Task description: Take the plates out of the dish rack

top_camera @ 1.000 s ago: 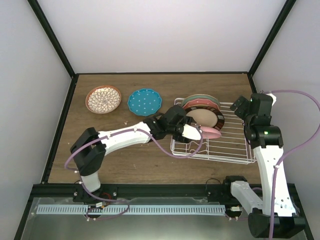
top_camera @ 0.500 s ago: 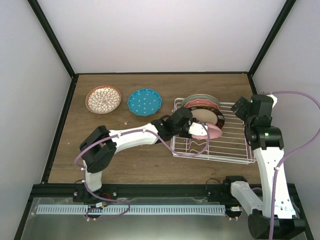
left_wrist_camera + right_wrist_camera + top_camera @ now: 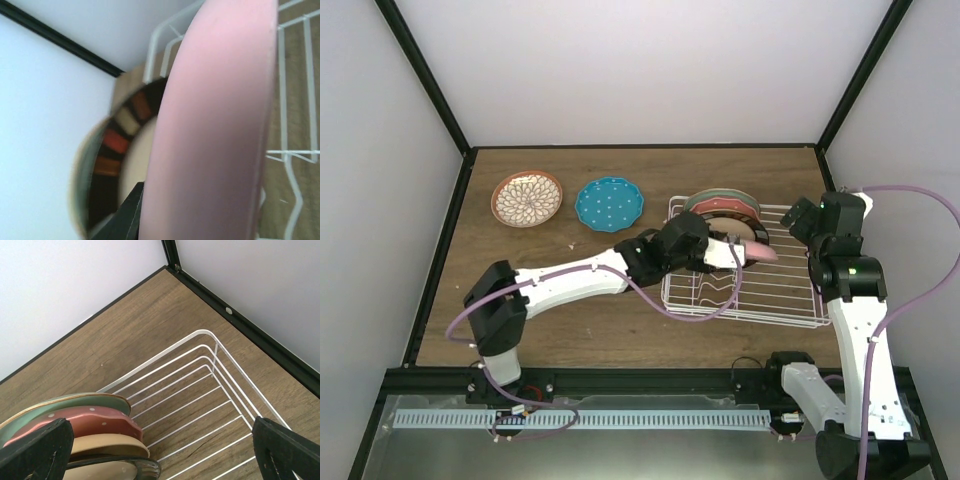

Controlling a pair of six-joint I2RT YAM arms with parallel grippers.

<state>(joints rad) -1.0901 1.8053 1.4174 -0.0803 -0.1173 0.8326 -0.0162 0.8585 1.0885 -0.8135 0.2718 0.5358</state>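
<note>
The white wire dish rack (image 3: 790, 300) stands right of centre on the table. My left gripper (image 3: 728, 253) reaches in from the left and is shut on the rim of the plain pink plate (image 3: 760, 252), which is tilted on edge. In the left wrist view this pink plate (image 3: 215, 125) fills the frame, with one dark finger (image 3: 125, 217) pressed against it. Behind it stand the tan dark-rimmed plate (image 3: 728, 224), the red-pink dotted plate (image 3: 724, 208) and the pale green plate (image 3: 718, 197). My right gripper (image 3: 804, 215) hovers open over the rack's far right corner, holding nothing.
A teal dotted plate (image 3: 609, 203) and a brown-rimmed petal-patterned plate (image 3: 527, 198) lie flat on the wood at the back left. Black frame posts and white walls close in the table. The rack's right half (image 3: 215, 347) is bare wire.
My left gripper shut on the pink plate and lifted it, so it now sits higher and further right. The right arm has barely moved.
</note>
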